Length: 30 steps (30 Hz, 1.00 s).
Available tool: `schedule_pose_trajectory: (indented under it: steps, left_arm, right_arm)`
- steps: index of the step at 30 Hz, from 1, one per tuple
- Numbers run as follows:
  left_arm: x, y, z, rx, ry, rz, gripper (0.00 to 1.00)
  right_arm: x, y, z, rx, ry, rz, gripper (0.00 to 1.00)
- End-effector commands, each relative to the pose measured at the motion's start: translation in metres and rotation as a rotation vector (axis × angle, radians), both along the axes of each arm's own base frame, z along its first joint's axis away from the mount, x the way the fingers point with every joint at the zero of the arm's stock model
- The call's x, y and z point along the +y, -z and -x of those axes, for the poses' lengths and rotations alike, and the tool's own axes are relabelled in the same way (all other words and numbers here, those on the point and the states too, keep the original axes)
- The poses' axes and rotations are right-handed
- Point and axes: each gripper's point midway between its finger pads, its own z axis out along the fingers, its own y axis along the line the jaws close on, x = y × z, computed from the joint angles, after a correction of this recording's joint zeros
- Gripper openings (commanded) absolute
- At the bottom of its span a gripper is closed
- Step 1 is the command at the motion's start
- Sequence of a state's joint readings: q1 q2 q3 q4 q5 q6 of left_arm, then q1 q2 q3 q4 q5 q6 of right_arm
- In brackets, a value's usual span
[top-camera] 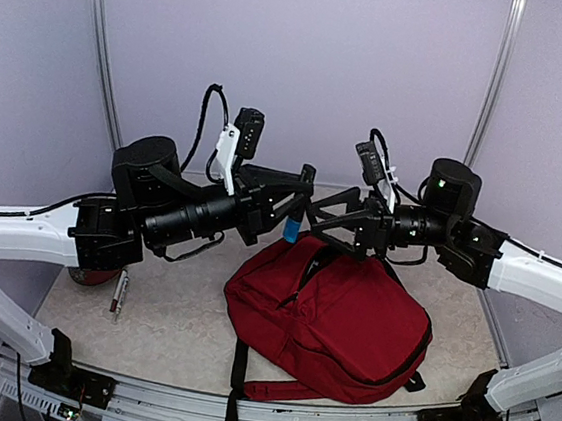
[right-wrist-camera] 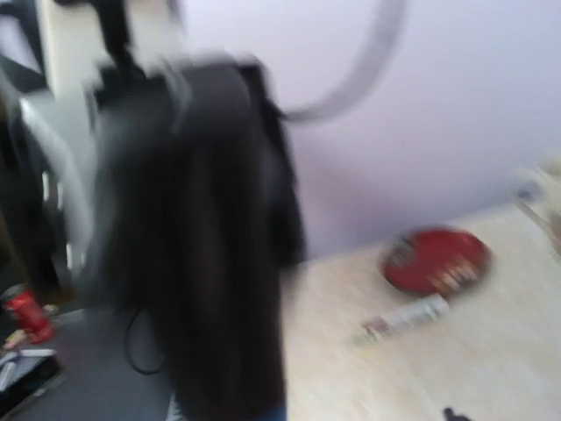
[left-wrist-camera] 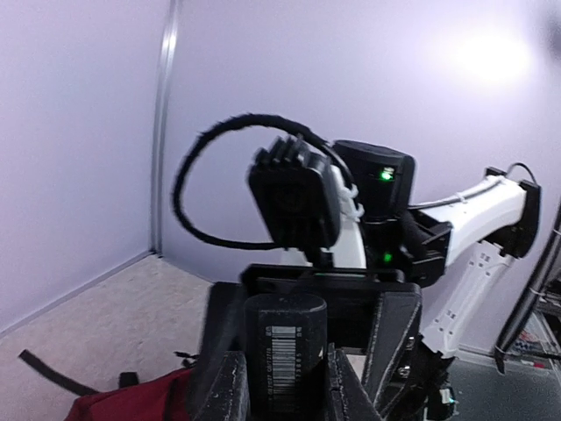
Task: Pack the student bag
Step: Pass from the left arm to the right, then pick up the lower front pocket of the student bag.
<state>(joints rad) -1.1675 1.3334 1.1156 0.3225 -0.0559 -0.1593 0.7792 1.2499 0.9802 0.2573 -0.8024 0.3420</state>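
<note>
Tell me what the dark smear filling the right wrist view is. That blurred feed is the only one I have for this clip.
Observer: The top view shows a dark item with a blue lower end, hanging at the left gripper near the far end of the student bag.
Reviewer: Is it actually gripped?
Observer: The left wrist view shows it wedged between the left fingers, with a barcode label facing that camera.
Reviewer: And the right gripper?
Observer: From above, the right gripper faces the item with its jaws spread, and I can see nothing in them.
</note>
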Motion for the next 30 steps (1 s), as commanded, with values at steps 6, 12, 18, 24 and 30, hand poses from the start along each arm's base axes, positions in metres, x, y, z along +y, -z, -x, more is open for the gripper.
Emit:
schedule_pose_trajectory:
  steps: [6,12,18,24,30]
  left_arm:
    - [-0.032,-0.044,0.059,-0.176,0.295,0.137,0.0]
    - [-0.027,-0.044,0.059,-0.181,0.278,0.133,0.0]
    - [-0.023,-0.018,0.026,-0.106,0.103,0.027,0.99]
    - [-0.001,0.042,-0.035,0.045,-0.179,-0.182,0.99]
    - [0.006,0.13,-0.073,0.208,-0.282,-0.41,0.99]
  right_arm:
    - [0.014,-0.029,0.04,-0.129,-0.182,-0.119,0.39]
    - [0.0,-0.031,0.041,-0.168,-0.105,-0.116,0.07]
    - [-0.017,-0.01,0.012,-0.149,0.118,0.03,0.0]
    - [-0.048,0.096,-0.016,0.156,0.278,0.303,0.0]
    - [-0.062,0.15,-0.019,0.36,0.374,0.389,0.0]
